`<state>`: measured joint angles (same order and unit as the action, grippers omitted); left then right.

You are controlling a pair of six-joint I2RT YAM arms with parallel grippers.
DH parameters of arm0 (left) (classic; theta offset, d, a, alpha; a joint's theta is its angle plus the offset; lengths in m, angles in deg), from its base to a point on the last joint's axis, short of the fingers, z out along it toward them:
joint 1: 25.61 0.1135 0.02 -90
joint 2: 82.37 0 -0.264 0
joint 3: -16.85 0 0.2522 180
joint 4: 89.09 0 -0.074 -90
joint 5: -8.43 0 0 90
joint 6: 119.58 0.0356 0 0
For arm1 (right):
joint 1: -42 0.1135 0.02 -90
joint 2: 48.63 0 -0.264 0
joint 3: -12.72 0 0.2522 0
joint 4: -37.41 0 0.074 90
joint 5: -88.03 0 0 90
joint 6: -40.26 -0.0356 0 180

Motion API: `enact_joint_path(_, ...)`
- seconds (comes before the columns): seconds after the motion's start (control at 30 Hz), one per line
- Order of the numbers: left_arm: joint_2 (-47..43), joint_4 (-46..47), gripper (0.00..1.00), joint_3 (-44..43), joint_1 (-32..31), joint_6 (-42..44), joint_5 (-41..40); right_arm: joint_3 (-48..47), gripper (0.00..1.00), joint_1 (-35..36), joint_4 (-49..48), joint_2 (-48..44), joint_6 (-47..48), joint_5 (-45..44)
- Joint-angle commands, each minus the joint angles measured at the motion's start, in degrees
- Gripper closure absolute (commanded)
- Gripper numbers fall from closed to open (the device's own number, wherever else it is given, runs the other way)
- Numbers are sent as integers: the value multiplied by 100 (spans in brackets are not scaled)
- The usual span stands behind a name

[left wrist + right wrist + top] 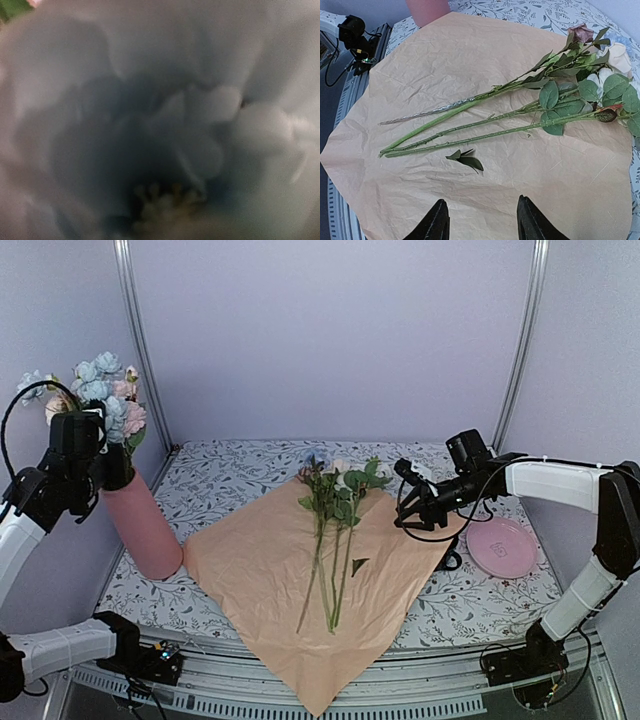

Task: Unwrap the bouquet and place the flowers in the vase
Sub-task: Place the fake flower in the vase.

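**Vase being loaded under the left claw; stems being left on the paper ahead of the right claw.**

The wrapping paper (470, 75) is being shown spread flat ahead of the right claw (482, 222), whose fingers are being held parted over it with nothing between them. The vase (145, 525) is being seen directly below the left claw (112, 472), apparently leaning. That claw is being held pinched closed among the flowers (105, 390) at the rim, but what it is gripping cannot be told, its own view being filled by a blurred blue bloom (160, 130). If a stem is being pinched, a sideways pull could tip the vase or drag flowers out. The bunched, crossing stems (485, 127) risk being grabbed together, or with paper. A loose leaf (465, 160) is lying nearest the right claw.
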<state>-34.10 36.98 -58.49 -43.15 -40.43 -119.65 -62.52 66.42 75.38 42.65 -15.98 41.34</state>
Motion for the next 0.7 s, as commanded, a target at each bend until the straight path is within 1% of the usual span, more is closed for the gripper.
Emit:
enact_joint_path(0.0, -178, -313, 100, 321, 108, -211, 4, -143, 52, 21, 95, 141, 61, 142)
enact_joint_path(0.13, -224, -335, 100, 482, 138, -320, 79, -141, 52, 20, 93, 161, 65, 158)
enact_joint_path(0.3, -279, -523, 100, 542, 153, -696, 135, -144, 52, 21, 101, 166, 63, 164)
enact_joint_path(0.33, -295, -557, 98, 530, 151, -745, 156, -145, 52, 19, 97, 165, 61, 173)
enact_joint_path(0.4, -293, -692, 96, 453, 148, -829, 235, -148, 52, 19, 102, 178, 62, 184)
enact_joint_path(0.47, -279, -836, 91, 356, 150, -918, 360, -155, 52, 18, 115, 179, 61, 194)
enact_joint_path(0.53, -235, -994, 79, 199, 153, -986, 514, -158, 52, 18, 122, 179, 69, 196)
enact_joint_path(0.57, -190, -1105, 76, 94, 153, -1040, 593, -161, 52, 22, 123, 171, 63, 199)
enact_joint_path(0.67, -10, -1501, 68, -168, 154, -1301, 841, -163, 52, 23, 128, 162, 61, 190)
